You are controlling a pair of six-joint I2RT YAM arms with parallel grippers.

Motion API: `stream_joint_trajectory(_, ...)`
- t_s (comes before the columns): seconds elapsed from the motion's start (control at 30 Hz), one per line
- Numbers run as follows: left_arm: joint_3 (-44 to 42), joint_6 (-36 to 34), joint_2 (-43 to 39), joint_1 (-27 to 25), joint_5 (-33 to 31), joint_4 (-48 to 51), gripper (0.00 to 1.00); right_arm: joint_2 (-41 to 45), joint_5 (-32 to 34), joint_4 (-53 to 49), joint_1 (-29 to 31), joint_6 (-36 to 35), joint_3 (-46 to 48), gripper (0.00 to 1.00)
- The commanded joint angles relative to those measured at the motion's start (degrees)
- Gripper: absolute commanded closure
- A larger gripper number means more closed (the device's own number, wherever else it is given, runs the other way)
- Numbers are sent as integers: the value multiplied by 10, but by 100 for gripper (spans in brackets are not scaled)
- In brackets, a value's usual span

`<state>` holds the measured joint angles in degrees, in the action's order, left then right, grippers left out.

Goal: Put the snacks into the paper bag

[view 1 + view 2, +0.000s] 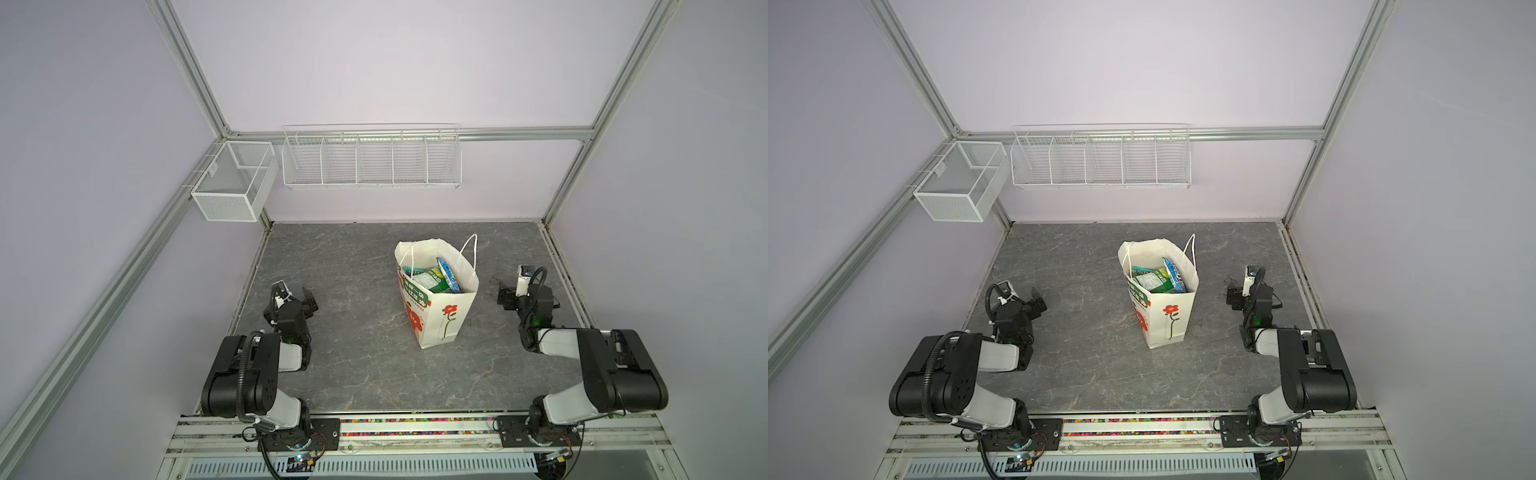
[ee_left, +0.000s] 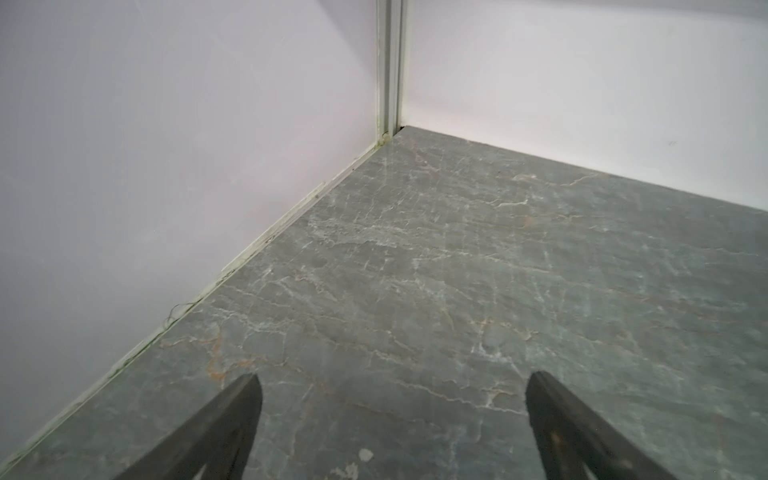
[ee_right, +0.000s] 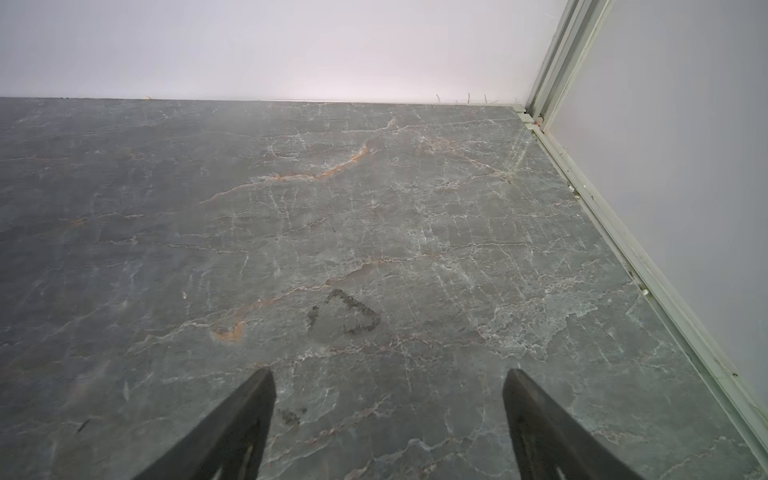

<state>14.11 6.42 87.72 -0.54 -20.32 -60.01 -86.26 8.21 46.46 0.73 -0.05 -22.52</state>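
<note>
The paper bag [image 1: 440, 320] [image 1: 1169, 322] stands upright near the middle of the grey table, cream-white with red flowers and white cord handles. Inside its open top lie the snacks [image 1: 436, 280] [image 1: 1158, 278]: a green-yellow packet, a teal one and a blue packet [image 1: 449, 274] leaning against the bag's wall. My left gripper [image 1: 308, 300] [image 2: 392, 380] rests low at the table's left side, open and empty. Right of the bag, my right gripper [image 1: 503, 296] [image 3: 388, 376] also stands open with only bare table between its fingers. Neither wrist view shows the bag.
A white mesh basket [image 1: 232, 187] hangs on the left frame rail, and a long white wire rack [image 1: 372, 160] with several compartments hangs on the back wall. Walls and aluminium posts [image 2: 390, 66] close the table at left, back and right.
</note>
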Motion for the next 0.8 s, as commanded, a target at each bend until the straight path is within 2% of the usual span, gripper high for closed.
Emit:
stream_joint_trajectory(0.0, -1, 2, 11, 1, 23, -70, 1, -3, 15, 38, 1, -9, 12, 12)
stream_joint_trajectory(0.27, -7, -6, 13, -2, 28, -84, 0, -6, 27, 41, 2, -5, 13, 12)
stream_joint_trajectory(0.47, -48, -58, 37, -44, 18, -176, 0, -13, 26, 41, 9, -16, 11, 12)
stream_joint_trajectory(0.5, -55, -73, 47, -56, 15, -205, 0, -16, 31, 51, 12, -18, 14, 12)
stream_joint_trajectory(0.63, -61, -119, 48, -90, 18, -209, 1, -16, 65, 84, 29, -28, 31, 12)
stream_joint_trajectory(0.77, -64, -127, 47, -94, 24, -211, 0, -19, 121, 158, 54, -39, 64, 12)
